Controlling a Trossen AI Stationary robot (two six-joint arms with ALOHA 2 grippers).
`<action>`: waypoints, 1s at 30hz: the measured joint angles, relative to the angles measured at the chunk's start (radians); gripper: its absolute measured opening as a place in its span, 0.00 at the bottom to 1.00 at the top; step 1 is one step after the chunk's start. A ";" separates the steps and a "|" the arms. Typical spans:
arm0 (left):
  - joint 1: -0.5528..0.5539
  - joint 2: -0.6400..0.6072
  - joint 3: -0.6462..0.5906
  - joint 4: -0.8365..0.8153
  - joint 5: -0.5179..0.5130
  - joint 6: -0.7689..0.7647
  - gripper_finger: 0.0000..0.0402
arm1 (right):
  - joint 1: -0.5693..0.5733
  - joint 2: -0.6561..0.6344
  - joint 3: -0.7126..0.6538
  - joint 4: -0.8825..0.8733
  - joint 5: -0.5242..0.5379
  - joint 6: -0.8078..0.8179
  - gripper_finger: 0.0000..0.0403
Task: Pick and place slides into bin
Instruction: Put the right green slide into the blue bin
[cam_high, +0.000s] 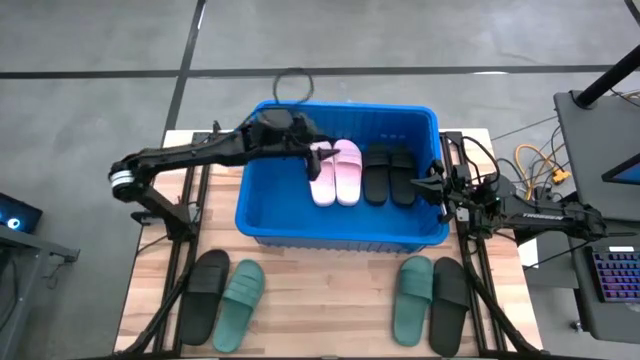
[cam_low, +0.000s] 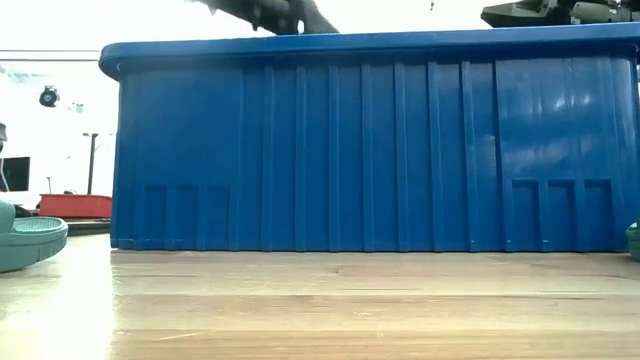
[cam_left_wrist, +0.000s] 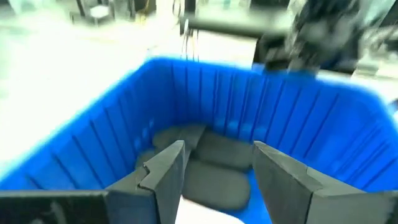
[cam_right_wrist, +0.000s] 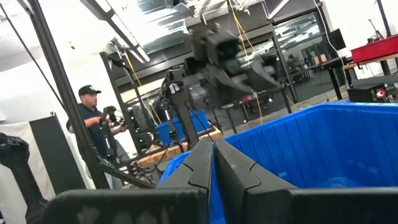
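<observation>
The blue bin (cam_high: 340, 232) stands mid-table and fills the low view (cam_low: 370, 150). Inside it lie two pink slides (cam_high: 338, 175) and two black slides (cam_high: 390, 175), side by side on its floor. My left gripper (cam_high: 318, 160) is open over the left pink slide's far end. Its wrist view (cam_left_wrist: 217, 180) shows the black slides (cam_left_wrist: 214, 165) ahead and a pale patch (cam_left_wrist: 186, 214) between the fingers. The gripper does not touch the pink slide. My right gripper (cam_high: 432, 186) is shut and empty at the bin's right rim (cam_right_wrist: 213, 168).
On the table in front of the bin lie a black slide (cam_high: 205, 295) and a green slide (cam_high: 238, 305) at the left, and a green slide (cam_high: 412, 297) and a black slide (cam_high: 450, 305) at the right. A person (cam_right_wrist: 93, 124) stands in the room beyond.
</observation>
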 joint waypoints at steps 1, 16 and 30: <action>-0.004 -0.015 0.000 0.020 0.001 0.000 0.43 | 0.000 0.000 0.000 0.000 0.000 0.000 0.02; -0.070 -0.165 -0.011 0.028 0.161 -0.148 0.43 | 0.000 0.000 0.000 0.000 0.000 -0.001 0.02; -0.155 -0.251 -0.012 -0.168 0.509 -0.391 0.43 | 0.000 0.005 0.000 -0.007 0.000 0.018 0.02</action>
